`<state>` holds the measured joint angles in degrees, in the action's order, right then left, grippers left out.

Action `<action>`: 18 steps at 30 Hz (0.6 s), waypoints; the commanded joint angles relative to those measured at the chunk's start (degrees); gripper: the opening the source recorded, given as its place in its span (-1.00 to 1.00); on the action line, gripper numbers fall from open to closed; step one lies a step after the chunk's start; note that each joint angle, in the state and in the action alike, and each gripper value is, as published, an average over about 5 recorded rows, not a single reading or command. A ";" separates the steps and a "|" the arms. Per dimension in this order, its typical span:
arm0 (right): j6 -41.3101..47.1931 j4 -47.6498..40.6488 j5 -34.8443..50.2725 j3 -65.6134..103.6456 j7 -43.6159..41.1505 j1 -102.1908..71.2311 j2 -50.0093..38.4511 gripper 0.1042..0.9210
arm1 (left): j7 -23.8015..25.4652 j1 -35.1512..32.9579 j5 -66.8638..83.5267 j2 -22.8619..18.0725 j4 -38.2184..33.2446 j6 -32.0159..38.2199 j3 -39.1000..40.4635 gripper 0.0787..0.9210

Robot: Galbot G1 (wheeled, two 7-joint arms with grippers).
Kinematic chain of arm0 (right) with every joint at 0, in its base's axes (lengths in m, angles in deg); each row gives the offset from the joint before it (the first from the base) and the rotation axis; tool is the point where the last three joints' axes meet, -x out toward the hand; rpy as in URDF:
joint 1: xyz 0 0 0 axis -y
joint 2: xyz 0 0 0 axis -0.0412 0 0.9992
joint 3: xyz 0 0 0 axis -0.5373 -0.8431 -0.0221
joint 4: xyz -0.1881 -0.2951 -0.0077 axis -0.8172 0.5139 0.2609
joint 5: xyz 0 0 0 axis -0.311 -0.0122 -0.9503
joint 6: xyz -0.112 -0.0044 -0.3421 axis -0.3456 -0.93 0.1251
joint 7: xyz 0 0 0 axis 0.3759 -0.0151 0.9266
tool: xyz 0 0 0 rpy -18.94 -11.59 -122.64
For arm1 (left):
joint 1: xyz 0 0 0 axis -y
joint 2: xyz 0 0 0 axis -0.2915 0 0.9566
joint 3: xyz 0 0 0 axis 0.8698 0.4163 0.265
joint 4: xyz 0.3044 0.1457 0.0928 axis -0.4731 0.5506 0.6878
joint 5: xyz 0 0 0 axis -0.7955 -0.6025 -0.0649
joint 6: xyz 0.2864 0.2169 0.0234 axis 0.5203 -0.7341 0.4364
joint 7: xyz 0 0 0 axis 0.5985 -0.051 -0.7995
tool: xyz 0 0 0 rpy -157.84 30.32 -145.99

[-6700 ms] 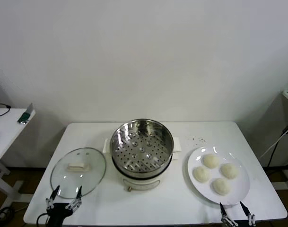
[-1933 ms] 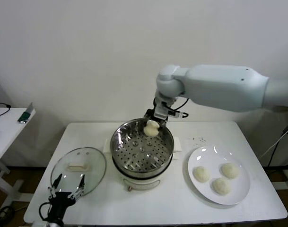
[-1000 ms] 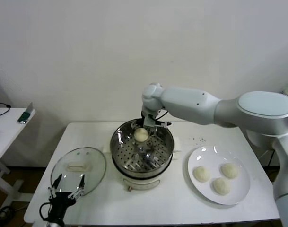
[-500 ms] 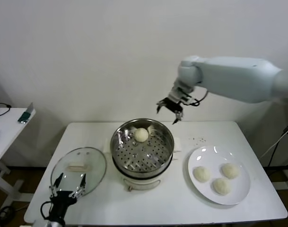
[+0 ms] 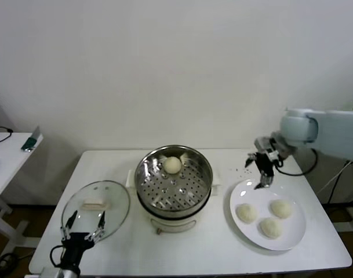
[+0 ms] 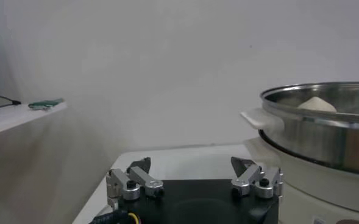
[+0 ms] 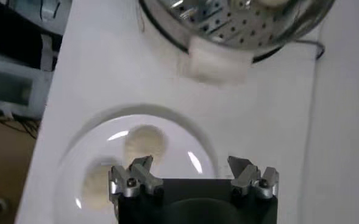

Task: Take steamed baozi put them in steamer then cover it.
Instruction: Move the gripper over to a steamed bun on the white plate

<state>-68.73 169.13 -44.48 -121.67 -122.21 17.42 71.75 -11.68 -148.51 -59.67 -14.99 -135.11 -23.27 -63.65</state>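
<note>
- White worktop (image 5: 222, 255) spread wide under everything, pale wall behind.
- Steamer (image 5: 174, 180) sitting dead centre on its cream pot base, steel basket shining, perforated floor on show, side handle poking out toward the plate; also seen from the left wrist (image 6: 325, 131) and from the right wrist (image 7: 237, 24).
- White plate (image 5: 295, 237) to the right of the steamer, near but not touching it; visible from the right wrist too (image 7: 75, 152).
- Cover (image 5: 95, 209) lying flat on the worktop left of the steamer, glass dome up, cream handle on top, just beside the pot base.
- Right arm reaching in from the right, right hand (image 5: 261, 172) hanging above the far-left rim of the plate, fingers spread wide, nothing between them; same wide spread from its own wrist camera (image 7: 193, 175).
- Left hand (image 5: 82, 225) held up above the near-left edge of the worktop, right at the cover's near rim, fingers wide and empty; same in its wrist view (image 6: 194, 180).
- One steamed baozi (image 5: 173, 165) resting inside the steamer, toward the far side of the basket, top peeking over the rim in the left wrist view (image 6: 317, 105).
- Three more buns (image 5: 270, 217) clustered on the plate, close together, well clear of the right hand.
</note>
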 commanded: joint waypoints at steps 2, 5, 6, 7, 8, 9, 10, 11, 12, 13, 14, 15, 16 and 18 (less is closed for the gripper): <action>9.71 0.95 -3.49 12.39 4.98 -21.10 -5.86 0.76 | -0.07 -0.38 -0.14 -0.33 0.12 0.20 -0.02 0.77; 9.94 -1.19 -5.04 15.63 5.39 -24.58 -4.96 0.76 | -0.08 -0.63 -0.14 -0.40 0.03 0.22 -0.03 0.77; 9.99 -1.81 -5.39 16.37 5.49 -25.30 -4.69 0.76 | -0.08 -0.73 -0.15 -0.41 -0.01 0.23 -0.02 0.77; 10.04 -2.37 -5.71 17.00 5.60 -25.87 -4.43 0.76 | -0.08 -0.82 -0.15 -0.42 -0.06 0.24 -0.01 0.77; 10.07 -2.76 -6.00 17.41 5.67 -26.23 -4.20 0.76 | -0.08 -0.90 -0.17 -0.43 -0.09 0.26 -0.01 0.77; 10.10 -3.13 -6.28 17.73 5.76 -26.50 -3.96 0.76 | -0.08 -0.98 -0.19 -0.43 -0.11 0.26 0.00 0.77; 10.12 -3.35 -6.51 17.93 5.86 -26.66 -3.77 0.76 | -0.09 -1.01 -0.21 -0.44 -0.11 0.27 0.00 0.77; 10.15 -3.64 -6.79 18.17 6.01 -26.83 -3.55 0.76 | -0.09 -1.03 -0.25 -0.46 -0.11 0.28 0.01 0.77; 10.16 -3.89 -7.10 18.39 6.14 -26.98 -3.36 0.76 | -0.10 -1.05 -0.28 -0.48 -0.10 0.28 0.02 0.77; 10.14 -4.20 -7.40 18.58 6.23 -27.12 -3.16 0.76 | -0.10 -1.07 -0.31 -0.49 -0.11 0.29 0.04 0.77; 10.13 -4.50 -7.66 18.79 6.31 -27.29 -2.98 0.76 | -0.10 -1.09 -0.35 -0.51 -0.11 0.30 0.07 0.77; 10.13 -4.80 -7.90 18.98 6.37 -27.47 -2.81 0.76 | -0.10 -1.12 -0.38 -0.53 -0.11 0.31 0.10 0.77; 10.11 -5.00 -8.06 19.07 6.38 -27.60 -2.70 0.76 | -0.10 -1.15 -0.41 -0.53 -0.10 0.33 0.13 0.77; 10.12 -5.42 -8.20 19.39 6.42 -27.99 -2.48 0.76 | -0.11 -1.21 -0.46 -0.52 -0.06 0.37 0.13 0.77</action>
<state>-60.35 165.45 -50.63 -106.53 -116.94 -4.87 69.65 -11.79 -149.58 -60.04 -15.49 -135.19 -22.96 -63.54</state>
